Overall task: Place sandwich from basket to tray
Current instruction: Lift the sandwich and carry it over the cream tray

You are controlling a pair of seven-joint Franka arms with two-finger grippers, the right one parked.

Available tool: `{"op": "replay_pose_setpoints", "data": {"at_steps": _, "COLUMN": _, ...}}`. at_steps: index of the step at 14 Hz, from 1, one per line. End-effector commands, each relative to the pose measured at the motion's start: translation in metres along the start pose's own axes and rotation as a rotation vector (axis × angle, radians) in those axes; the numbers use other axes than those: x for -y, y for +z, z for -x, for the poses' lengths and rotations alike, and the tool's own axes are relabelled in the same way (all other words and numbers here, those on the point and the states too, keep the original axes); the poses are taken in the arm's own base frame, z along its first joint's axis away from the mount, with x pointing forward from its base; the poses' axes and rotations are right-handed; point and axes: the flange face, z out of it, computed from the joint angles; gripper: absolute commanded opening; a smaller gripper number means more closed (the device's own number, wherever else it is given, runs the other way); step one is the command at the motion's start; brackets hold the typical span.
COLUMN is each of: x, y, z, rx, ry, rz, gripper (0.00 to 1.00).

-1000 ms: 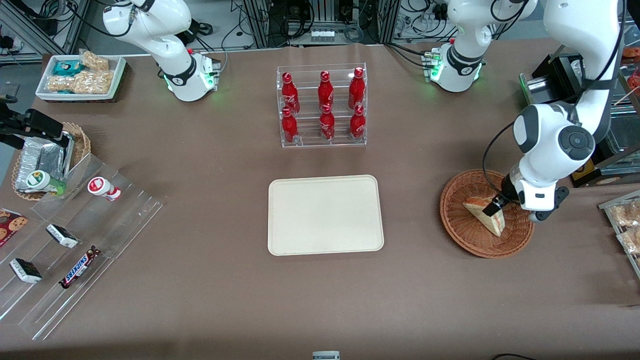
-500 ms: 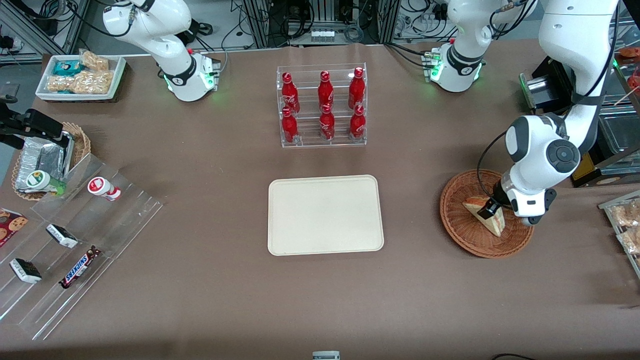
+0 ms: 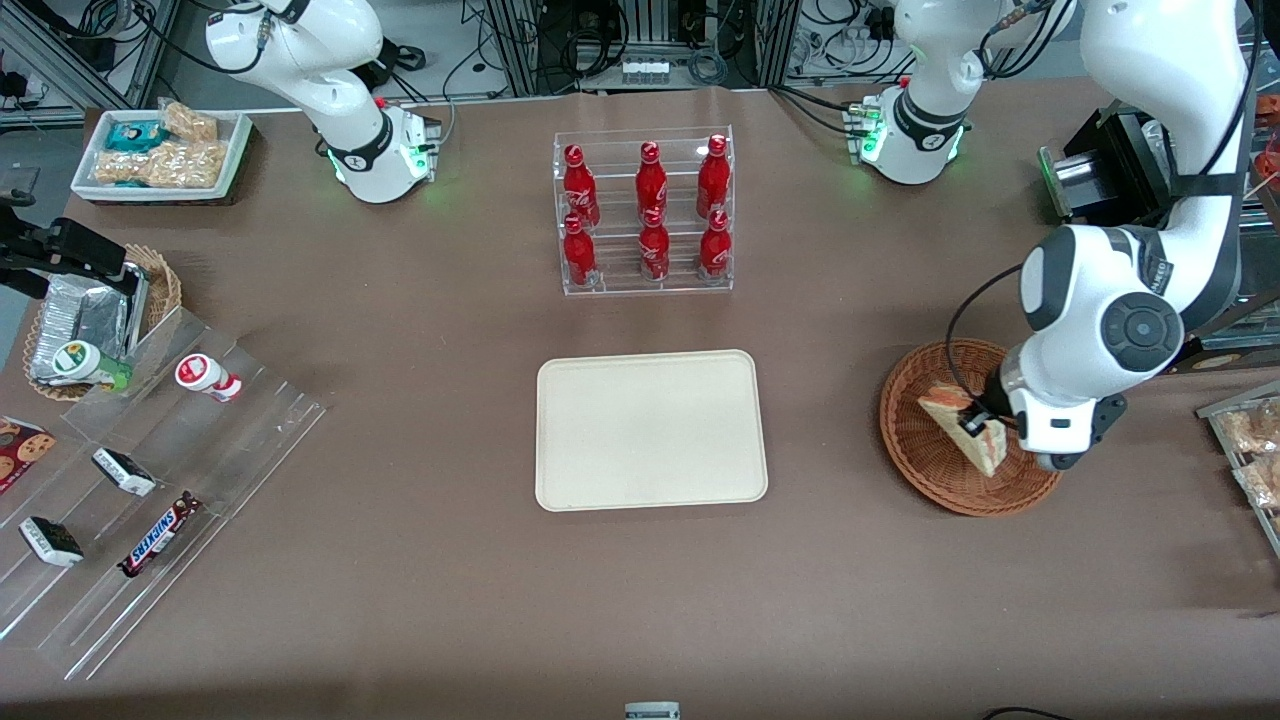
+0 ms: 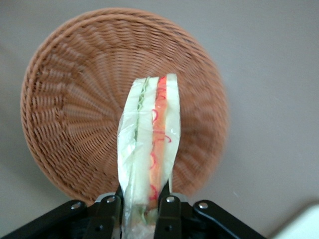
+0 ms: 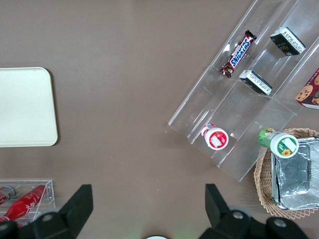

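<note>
Clamped between the gripper fingers: the sandwich, a clear-wrapped wedge of pale bread with green and red-orange filling stripes, narrow edge showing. Held above the reddish-brown wicker basket, apparently lifted off its weave. Well apart from the bare cream tray toward mid-table.
</note>
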Motion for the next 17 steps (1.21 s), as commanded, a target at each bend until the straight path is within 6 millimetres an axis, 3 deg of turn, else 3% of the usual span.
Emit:
{"op": "replay_pose_setpoints", "data": {"at_steps": 1, "x": -0.057, "y": -0.019, "z": 0.036, "rx": 0.020, "ry": 0.075, "rz": -0.020, "gripper": 0.03}}
{"op": "replay_pose_setpoints", "data": {"at_steps": 5, "x": -0.142, "y": -0.021, "z": 0.120, "rx": 0.036, "ry": 0.228, "rz": 0.030, "gripper": 0.03}}
{"op": "replay_pose_setpoints", "data": {"at_steps": 8, "x": -0.194, "y": -0.002, "z": 0.191, "rx": 0.034, "ry": 0.354, "rz": 0.029, "gripper": 0.03}}
{"op": "replay_pose_setpoints", "data": {"at_steps": 11, "x": -0.242, "y": 0.017, "z": 0.242, "rx": -0.009, "ry": 0.446, "rz": 0.102, "gripper": 0.04}}
{"op": "replay_pose_setpoints", "data": {"at_steps": 13, "x": -0.263, "y": 0.032, "z": 0.265, "rx": -0.042, "ry": 0.484, "rz": 0.177, "gripper": 0.04}}
{"op": "replay_pose_setpoints", "data": {"at_steps": 17, "x": -0.285, "y": 0.066, "z": 0.302, "rx": -0.077, "ry": 0.548, "rz": 0.251, "gripper": 0.04}}
